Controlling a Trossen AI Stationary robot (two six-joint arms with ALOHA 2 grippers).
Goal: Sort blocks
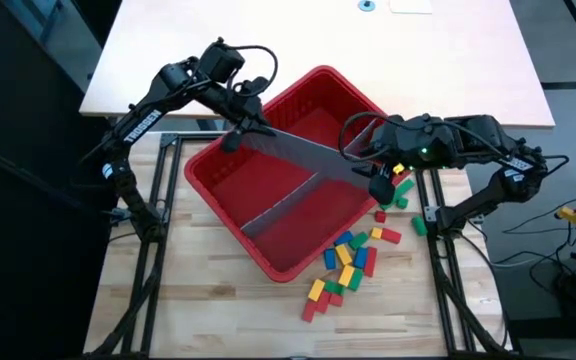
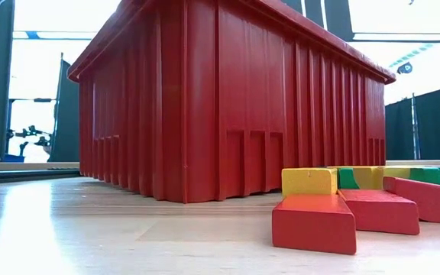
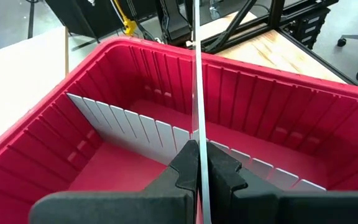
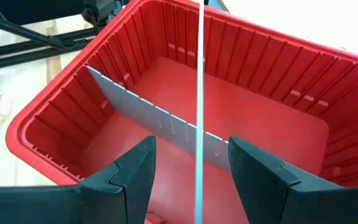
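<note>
Bright backlight behind the red bin (image 2: 228,99), tabletop (image 2: 90,237) glare, perhaps soft foreground.

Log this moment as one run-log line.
left gripper: shut on grey divider panel | right gripper: open around it | above red bin | blocks: on table

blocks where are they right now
In the high view the blocks lie in a loose pile on the wooden table, outside the red bin by its lower right wall, with a few more under the right gripper.
</note>
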